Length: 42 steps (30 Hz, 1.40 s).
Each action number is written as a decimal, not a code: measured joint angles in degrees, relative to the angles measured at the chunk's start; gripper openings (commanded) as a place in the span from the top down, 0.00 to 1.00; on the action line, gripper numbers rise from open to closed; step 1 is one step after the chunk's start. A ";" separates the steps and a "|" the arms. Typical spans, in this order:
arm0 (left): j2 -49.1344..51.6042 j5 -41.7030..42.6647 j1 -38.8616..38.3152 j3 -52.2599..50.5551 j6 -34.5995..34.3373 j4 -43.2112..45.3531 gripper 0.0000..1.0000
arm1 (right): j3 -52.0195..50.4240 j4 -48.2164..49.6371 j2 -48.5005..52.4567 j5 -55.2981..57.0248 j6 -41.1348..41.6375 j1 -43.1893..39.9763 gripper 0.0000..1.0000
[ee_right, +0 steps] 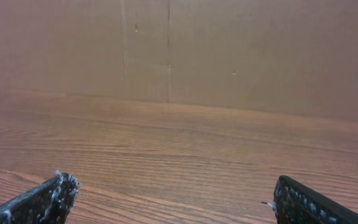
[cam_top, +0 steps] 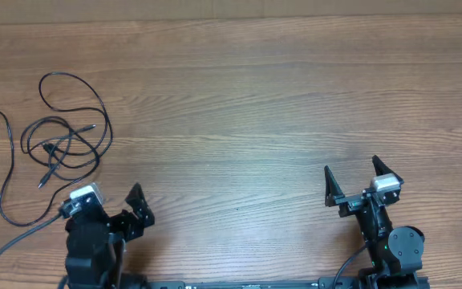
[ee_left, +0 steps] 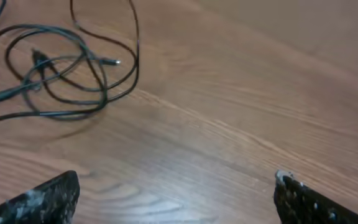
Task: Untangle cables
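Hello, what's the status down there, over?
Left pincer open, empty; right pincer open, empty. Cords tangled on table, ahead of left pincer, untouched. Nothing in the way.

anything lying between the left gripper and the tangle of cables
Nothing. In the left wrist view, only bare wooden table separates the open fingers of the left gripper from the cables. The overhead view shows the same bare stretch.

**Wood table, cables at far left**

The table point(cam_top: 255, 104) is light wood-grain, with a brown wall behind it. Thin black cables point(cam_top: 69, 137) lie on it in a loose tangle of overlapping loops, plug tips showing. Another black cord point(cam_top: 11, 156) curves along the left edge.
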 measured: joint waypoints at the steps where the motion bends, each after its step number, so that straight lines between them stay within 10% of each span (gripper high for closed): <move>1: -1.81 0.92 0.61 -2.45 1.38 3.04 0.00 | 0.00 0.02 0.00 0.00 0.04 0.00 0.00; 20: -12.90 14.14 7.02 -30.36 12.66 65.16 0.00 | 0.00 0.00 0.00 0.02 0.02 0.00 0.00; 42: -12.96 9.92 7.02 -31.28 19.56 42.49 0.00 | 0.00 0.00 0.00 0.00 0.00 0.00 0.00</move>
